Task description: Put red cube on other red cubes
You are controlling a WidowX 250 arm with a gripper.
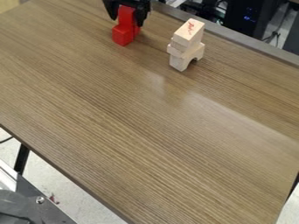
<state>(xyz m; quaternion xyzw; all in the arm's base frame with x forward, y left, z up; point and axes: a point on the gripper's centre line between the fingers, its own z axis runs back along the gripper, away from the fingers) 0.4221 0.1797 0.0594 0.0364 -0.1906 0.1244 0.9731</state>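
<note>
No legible text or labels

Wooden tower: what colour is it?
The tower is pale beige with red marks on top; camera view.

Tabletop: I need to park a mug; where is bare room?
The tabletop between the wooden blocks and the near edge is bare, as is the area picture-left of the red cubes. It is crowded where the gripper hangs over those cubes.

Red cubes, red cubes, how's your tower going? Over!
Gripper around upper red cube, grip unconfirmed. Cube directly above lower red cubes. Wooden blocks off to the side, not in the way. Over.
</note>
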